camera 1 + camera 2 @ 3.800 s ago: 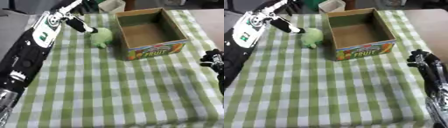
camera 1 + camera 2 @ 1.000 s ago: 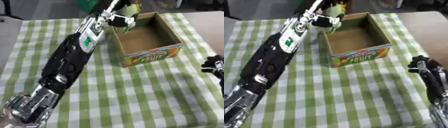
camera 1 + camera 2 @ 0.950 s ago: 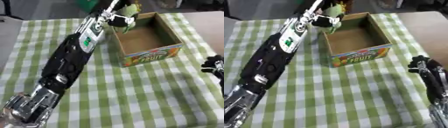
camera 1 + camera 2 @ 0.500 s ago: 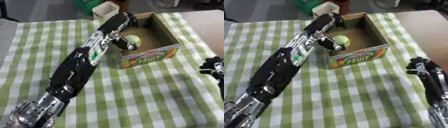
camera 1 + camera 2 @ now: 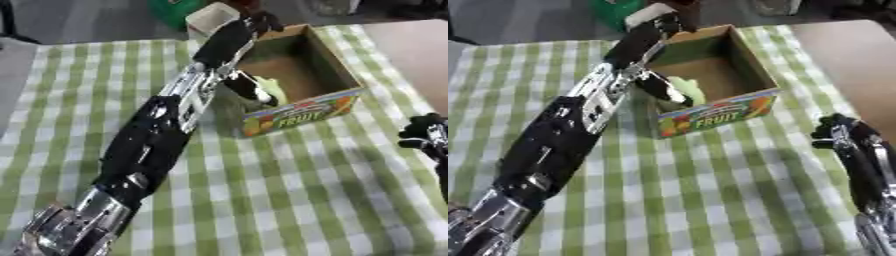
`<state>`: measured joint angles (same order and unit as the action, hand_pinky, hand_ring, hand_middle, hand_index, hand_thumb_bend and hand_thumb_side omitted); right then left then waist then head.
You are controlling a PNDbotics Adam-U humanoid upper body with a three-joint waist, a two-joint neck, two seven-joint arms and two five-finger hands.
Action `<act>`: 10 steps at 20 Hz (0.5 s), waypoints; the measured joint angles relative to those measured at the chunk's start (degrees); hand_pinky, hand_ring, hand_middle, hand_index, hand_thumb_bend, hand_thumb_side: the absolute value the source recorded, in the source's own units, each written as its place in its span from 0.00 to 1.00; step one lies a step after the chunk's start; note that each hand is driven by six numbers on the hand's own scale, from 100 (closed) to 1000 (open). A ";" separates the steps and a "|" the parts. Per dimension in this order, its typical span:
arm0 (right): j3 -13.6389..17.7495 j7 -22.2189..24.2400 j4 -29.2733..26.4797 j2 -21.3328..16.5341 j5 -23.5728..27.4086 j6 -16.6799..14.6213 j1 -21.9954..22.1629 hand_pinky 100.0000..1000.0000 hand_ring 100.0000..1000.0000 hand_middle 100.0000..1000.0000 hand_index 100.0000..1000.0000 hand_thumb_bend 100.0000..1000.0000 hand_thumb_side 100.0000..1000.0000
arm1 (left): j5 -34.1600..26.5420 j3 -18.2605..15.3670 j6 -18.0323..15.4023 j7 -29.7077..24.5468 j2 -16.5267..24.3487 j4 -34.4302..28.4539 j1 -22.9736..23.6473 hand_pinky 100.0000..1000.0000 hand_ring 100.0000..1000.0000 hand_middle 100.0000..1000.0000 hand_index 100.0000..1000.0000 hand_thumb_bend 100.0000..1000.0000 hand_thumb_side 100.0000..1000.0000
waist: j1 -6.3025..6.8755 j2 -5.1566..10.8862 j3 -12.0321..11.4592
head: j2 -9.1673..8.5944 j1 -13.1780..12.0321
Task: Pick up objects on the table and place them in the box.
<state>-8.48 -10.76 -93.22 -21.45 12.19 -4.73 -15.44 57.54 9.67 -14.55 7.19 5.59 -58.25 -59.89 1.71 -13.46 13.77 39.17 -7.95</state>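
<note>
The left robot hand (image 5: pixel 249 91) is reaching down into the box (image 5: pixel 337 85) at the tabletop's far edge, its fingers spread open and only its thumb by the green object (image 5: pixel 684 89), directly beneath it.

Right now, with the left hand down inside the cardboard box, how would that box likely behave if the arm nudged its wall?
The box looks like thin open-topped cardboard, holding only a green soft toy, so it is probably light and would slide on the checked cloth. Its wide flat base suggests sliding before tipping. The left hand could drag it when lifting out.
</note>
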 measured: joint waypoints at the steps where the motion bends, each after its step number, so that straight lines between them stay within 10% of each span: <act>1: 0.01 -0.05 0.01 0.01 0.00 -0.04 0.16 0.57 0.59 0.50 0.62 0.00 0.57 | -0.82 -0.21 0.05 0.63 0.00 -1.13 0.16 0.60 0.74 0.73 0.76 0.86 0.03 | -0.11 0.03 -0.30 | 0.01 0.12; 10: 1.19 -0.97 0.36 0.00 0.00 -0.38 2.05 0.57 0.59 0.50 0.62 0.00 0.57 | -8.92 -2.48 3.71 1.06 6.46 -13.33 7.18 0.56 0.70 0.68 0.73 0.77 0.00 | -0.62 1.16 -4.16 | 0.54 3.04</act>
<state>-7.28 -11.73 -92.86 -21.45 12.19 -5.11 -13.39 48.62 7.19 -10.84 8.26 12.05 -71.59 -52.71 1.09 -12.30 9.62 39.71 -4.91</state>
